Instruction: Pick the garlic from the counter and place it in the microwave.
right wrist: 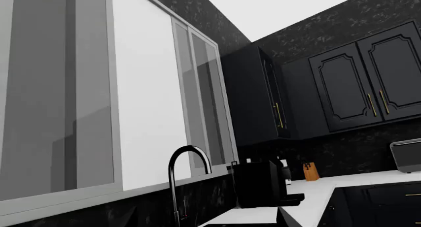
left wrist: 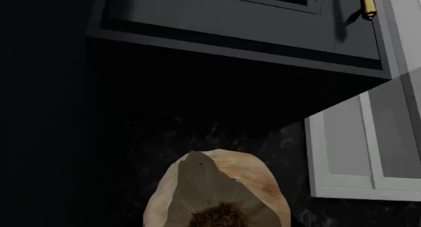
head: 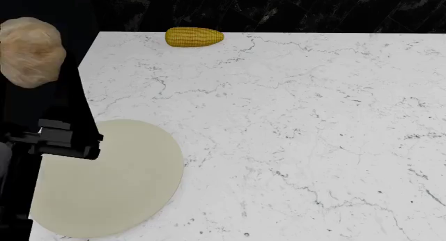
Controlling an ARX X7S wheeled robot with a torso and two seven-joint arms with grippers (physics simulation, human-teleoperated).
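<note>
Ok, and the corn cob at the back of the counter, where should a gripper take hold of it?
Probably take the corn cob around its middle, straight down from above. It lies flat on the counter with its length running left to right, so jaws closing front to back span its narrow rounded width.

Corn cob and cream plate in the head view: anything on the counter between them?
No. In the head view, only bare marble counter lies between the corn cob and the plate. The garlic sits lifted at the left.

Sharp, even renders: the counter [head: 293,126] is bright (no glare), the left wrist view mostly dark.
</note>
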